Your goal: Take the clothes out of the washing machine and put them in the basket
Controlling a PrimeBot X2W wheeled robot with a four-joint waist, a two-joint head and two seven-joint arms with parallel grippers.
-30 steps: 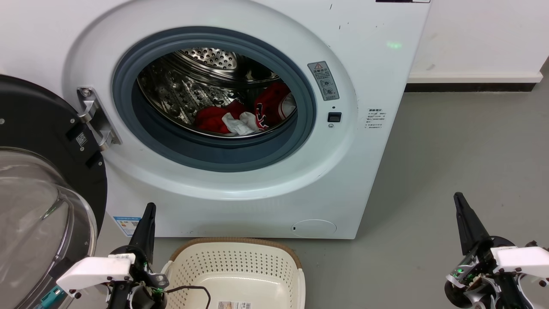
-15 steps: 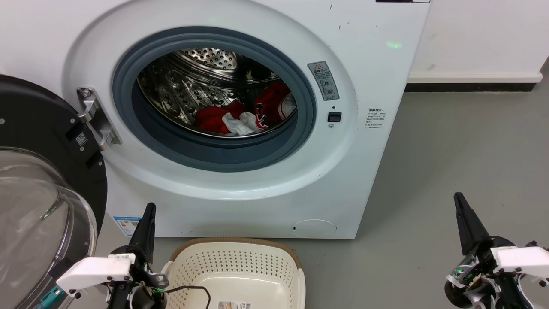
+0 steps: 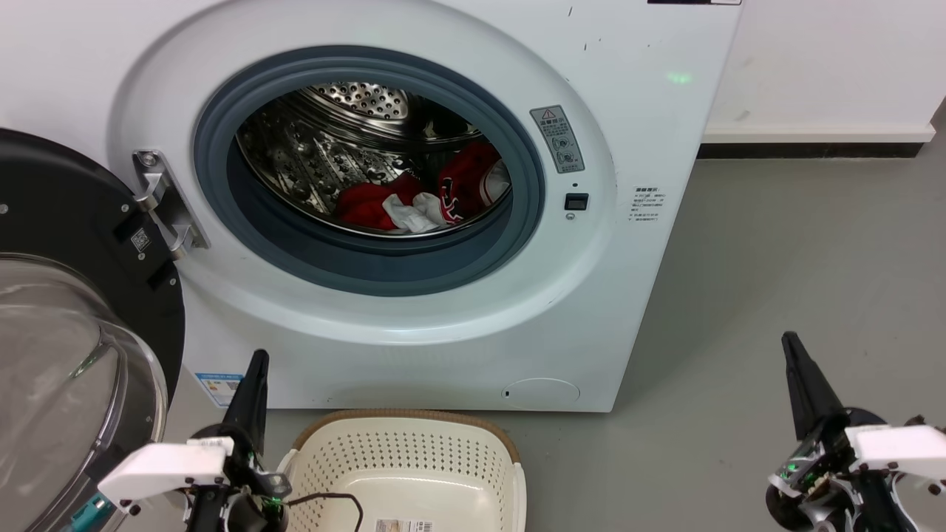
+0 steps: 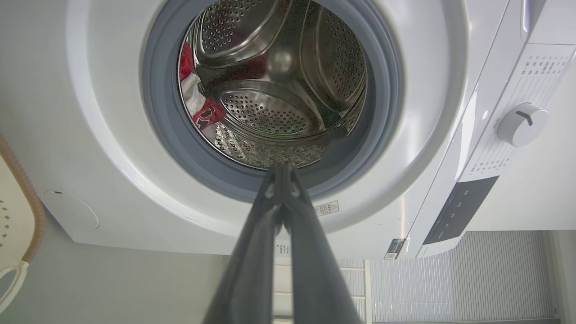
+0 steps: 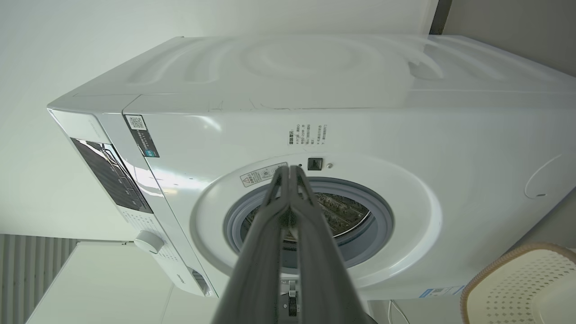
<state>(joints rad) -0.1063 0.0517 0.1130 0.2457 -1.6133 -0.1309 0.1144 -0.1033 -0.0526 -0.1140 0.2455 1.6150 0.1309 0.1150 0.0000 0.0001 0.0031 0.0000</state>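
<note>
Over the last second nothing has really shifted: your left tool point(image 3: 256, 367) sits low just beside the basket point(image 3: 403, 416), your right tool point(image 3: 793, 349) well off to the other side. Each has its fingers pressed together, holding nothing. The clothes point(image 3: 384, 207) lie bunched at the bottom of the drum in the washing machine point(image 3: 635, 111), whose door point(image 3: 66, 214) stands swung wide. No clothes show in the basket, so I judge the task not begun; a reach into the drum comes first.

Left gripper point(image 3: 257, 360) closed, right gripper point(image 3: 791, 343) closed — both empty, fingers raised
</note>
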